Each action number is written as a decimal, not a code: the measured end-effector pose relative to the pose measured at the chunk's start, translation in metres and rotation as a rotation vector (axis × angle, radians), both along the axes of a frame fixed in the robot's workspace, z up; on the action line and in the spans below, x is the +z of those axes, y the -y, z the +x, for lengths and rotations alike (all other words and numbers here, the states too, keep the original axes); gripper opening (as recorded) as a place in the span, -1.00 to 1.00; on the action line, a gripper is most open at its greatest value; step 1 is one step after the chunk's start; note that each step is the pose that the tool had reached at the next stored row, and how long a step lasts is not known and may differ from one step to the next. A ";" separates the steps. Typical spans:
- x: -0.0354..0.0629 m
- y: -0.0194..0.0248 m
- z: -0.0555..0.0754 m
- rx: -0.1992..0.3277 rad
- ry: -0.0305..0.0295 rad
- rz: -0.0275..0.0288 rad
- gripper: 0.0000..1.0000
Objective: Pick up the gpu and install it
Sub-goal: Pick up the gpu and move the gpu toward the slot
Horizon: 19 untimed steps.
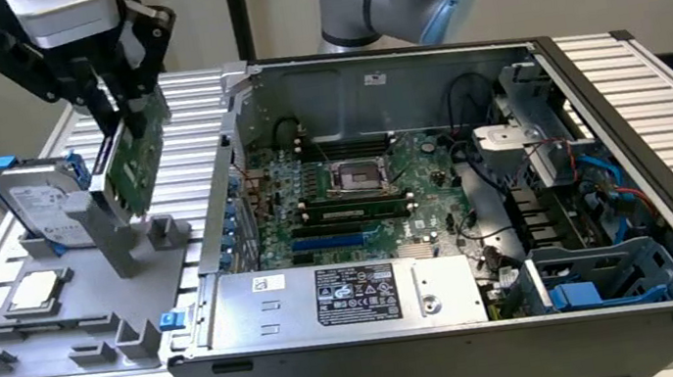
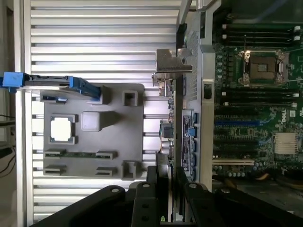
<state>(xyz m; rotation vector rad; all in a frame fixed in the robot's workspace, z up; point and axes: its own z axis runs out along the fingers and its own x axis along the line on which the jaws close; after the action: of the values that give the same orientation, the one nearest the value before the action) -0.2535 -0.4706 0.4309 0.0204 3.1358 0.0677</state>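
- We read the gripper (image 1: 120,105) as clamped on the gpu (image 1: 132,168): both jaws pinch its top edge and the card hangs straight down from them, green face showing.
- The edge grip makes sense to us. It keeps the jaws off the components and leaves the bottom connector edge free.
- In the wrist view the gpu (image 2: 171,127) runs edge-on out from between the jaws, with its silver bracket (image 2: 173,61) at the far end. We judge the card sits square in the grip.
- The grey fixture tray (image 1: 67,330) lies off to the side of the jaws. The card's lower edge is well clear of the tray's tall post (image 1: 106,236).
- The hard drive (image 1: 42,205) stands on edge in its tray holder, beside the jaws on the side away from the case. The processor chip (image 1: 34,290) lies flat in its pocket, below the jaws and further out. Both look untouched.
- The open case (image 1: 488,325) sits just beside the jaws on the other side, with the motherboard (image 1: 350,187) face up so its slots can be reached from above.
- Our call: the pick is done and the install isn't, since the card is beside the tray, outside the case wall.
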 end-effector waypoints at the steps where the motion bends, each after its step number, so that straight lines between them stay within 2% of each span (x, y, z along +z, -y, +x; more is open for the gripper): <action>1: 0.0036 0.0000 0.005 0.000 -0.0022 0.0000 -0.47; 7: 0.0153 0.0000 0.032 0.000 -0.0138 0.0000 -0.47; 19: 0.0161 0.0000 0.086 0.000 -0.0340 -0.0013 -0.47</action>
<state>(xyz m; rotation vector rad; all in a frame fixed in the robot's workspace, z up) -0.1671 -0.4706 0.4470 0.0211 3.1697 0.0661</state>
